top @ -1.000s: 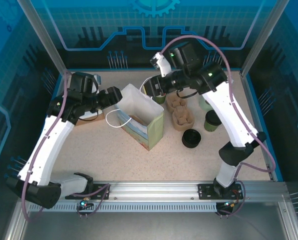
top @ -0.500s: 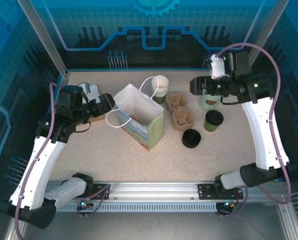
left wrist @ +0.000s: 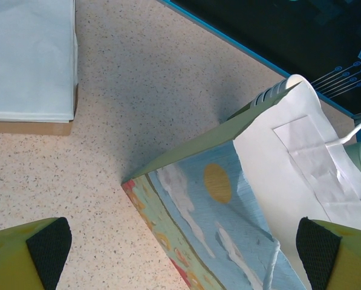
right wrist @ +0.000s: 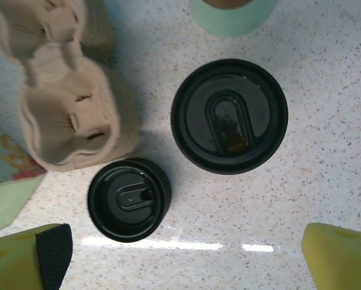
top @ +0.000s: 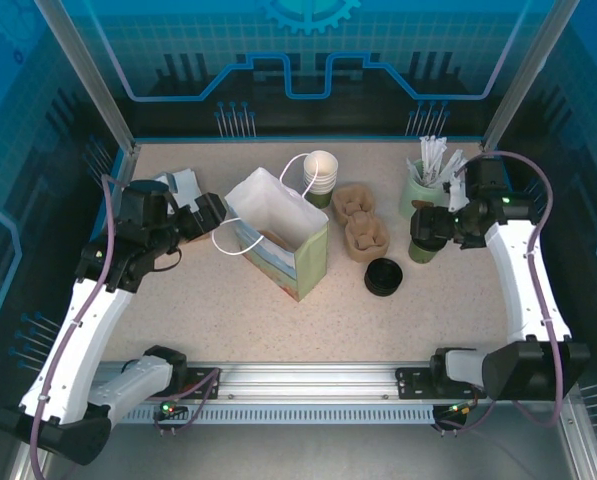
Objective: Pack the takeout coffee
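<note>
Speckled table (top: 228,320) under everything. Near its middle, a paper bag (top: 278,235) standing upright with its mouth open, painted with clouds and a sun on one side.

Just left of the bag, the left gripper (top: 208,213), fingers (left wrist: 47,248) spread wide. In the left wrist view, the bag's painted side and corner lying between the two pads; far pad over the bag's white inner wall, contact not clear. Nothing pinched.

Right of the bag, a cardboard cup carrier (top: 360,225), lying flat, its pockets bare. Behind the bag, a stack of paper cups (top: 320,175). At the back right, a green cup (top: 423,190) full of sticks and packets. At the back left, a pile of white napkins (top: 183,185).

Right of the carrier, the coffee cup (right wrist: 229,116) with a black lid on, upright on the table. Above it, the right gripper (top: 425,226), fingers (right wrist: 47,251) spread wide, holding nothing. In the right wrist view, coffee cup ahead of the pads and between them, apart from both.

Smallest, a stack of black lids (right wrist: 129,199) on the table, just beside the carrier and near the coffee cup, ahead of one pad, untouched.
</note>
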You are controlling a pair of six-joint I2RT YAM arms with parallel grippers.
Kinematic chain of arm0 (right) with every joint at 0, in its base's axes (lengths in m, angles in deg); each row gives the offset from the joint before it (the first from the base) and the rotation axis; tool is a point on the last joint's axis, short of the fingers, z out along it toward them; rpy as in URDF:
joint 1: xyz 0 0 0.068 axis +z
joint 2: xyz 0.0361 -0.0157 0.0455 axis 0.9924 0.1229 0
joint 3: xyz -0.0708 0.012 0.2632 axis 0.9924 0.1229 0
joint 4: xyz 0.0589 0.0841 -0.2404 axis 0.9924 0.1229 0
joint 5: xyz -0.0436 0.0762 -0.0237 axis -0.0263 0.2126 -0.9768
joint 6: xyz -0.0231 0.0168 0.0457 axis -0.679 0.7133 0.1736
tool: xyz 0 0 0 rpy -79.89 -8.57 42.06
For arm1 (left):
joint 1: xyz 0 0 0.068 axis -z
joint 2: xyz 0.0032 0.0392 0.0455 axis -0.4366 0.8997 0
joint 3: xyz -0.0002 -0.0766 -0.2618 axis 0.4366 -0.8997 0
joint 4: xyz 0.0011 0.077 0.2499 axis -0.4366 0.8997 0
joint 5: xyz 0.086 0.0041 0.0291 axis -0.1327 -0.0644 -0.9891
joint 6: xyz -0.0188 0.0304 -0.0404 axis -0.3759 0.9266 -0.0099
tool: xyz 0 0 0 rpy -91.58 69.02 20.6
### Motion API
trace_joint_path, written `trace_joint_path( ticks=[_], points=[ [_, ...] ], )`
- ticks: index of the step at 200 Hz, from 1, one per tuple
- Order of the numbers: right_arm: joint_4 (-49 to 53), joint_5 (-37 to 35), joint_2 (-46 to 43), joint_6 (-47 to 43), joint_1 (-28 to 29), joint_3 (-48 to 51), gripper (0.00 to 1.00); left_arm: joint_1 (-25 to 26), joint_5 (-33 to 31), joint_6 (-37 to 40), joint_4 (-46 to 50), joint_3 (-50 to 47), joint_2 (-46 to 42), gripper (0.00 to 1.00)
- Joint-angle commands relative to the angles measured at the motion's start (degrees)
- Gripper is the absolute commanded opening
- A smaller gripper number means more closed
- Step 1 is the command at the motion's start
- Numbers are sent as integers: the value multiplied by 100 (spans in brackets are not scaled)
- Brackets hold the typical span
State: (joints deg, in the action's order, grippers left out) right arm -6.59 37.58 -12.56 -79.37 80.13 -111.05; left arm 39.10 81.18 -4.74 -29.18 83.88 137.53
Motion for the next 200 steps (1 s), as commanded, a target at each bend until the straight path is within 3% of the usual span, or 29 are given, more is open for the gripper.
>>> trace_joint_path(
  ticks=[1,42,200],
  points=[
    [-271,-213,283,-182,-70,168,100,-56,-137,-53,-72,-108,-93,99],
    [-395,-756,655,-344,-63,218,100,-56,-148,-54,-64,-136,-80,99],
    [-596,-582,1700,-449,-19,140,100,-56,-170,-38,-29,-64,8,99]
  ],
)
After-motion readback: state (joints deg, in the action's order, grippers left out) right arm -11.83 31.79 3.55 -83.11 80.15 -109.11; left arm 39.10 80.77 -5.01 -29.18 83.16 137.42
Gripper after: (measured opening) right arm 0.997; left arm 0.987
